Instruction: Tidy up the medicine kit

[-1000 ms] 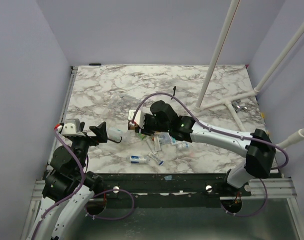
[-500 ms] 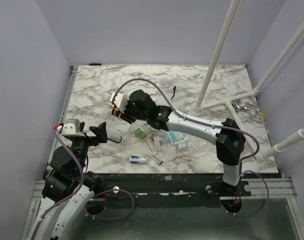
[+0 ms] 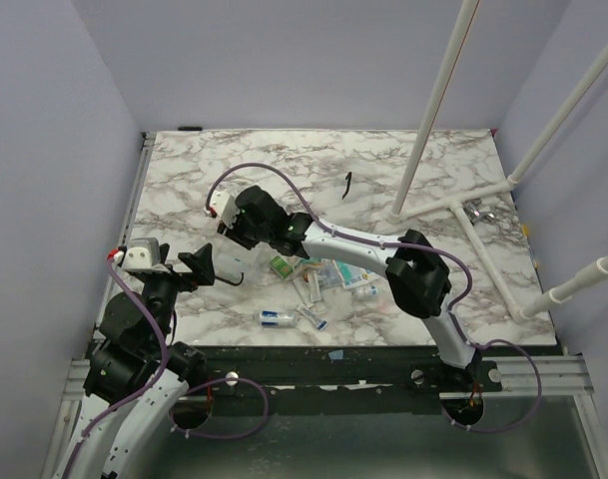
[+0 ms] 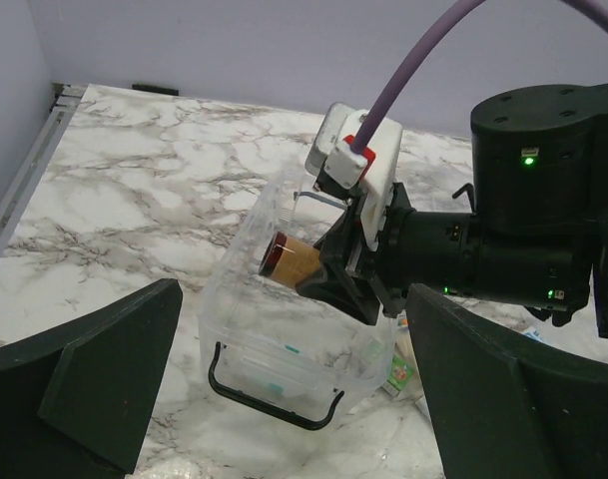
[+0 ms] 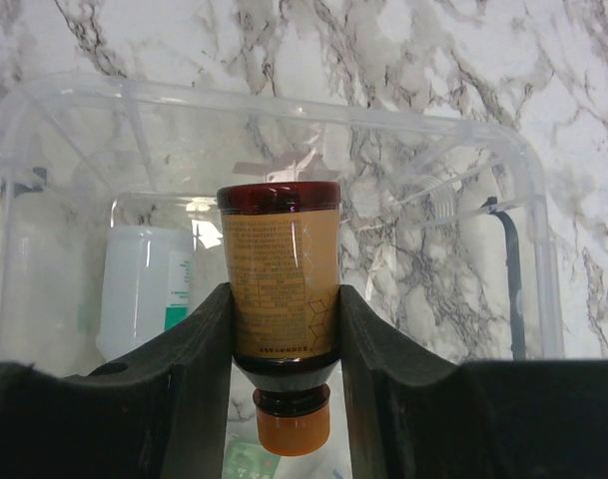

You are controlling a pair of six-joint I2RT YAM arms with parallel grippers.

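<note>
Right gripper (image 5: 282, 294) pinching amber bottle (image 5: 281, 249) mid-body, cap pointing toward wrist. Clear box (image 5: 284, 100) lying just beneath gripper. Bottle probably rigid, smooth, breakable, so labelled middle offering best hold. Left gripper (image 3: 212, 267) spreading wide, carrying nothing.

Print on amber bottle (image 5: 281, 284) unreadably small

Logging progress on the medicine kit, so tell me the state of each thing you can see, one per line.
right gripper: shut on the brown bottle.
brown bottle: capped, held over the clear bin.
clear bin: open-topped, handle hanging down.
white bottle: lying inside the bin.
left gripper: open, empty.
loose packets: scattered outside the bin.
</note>
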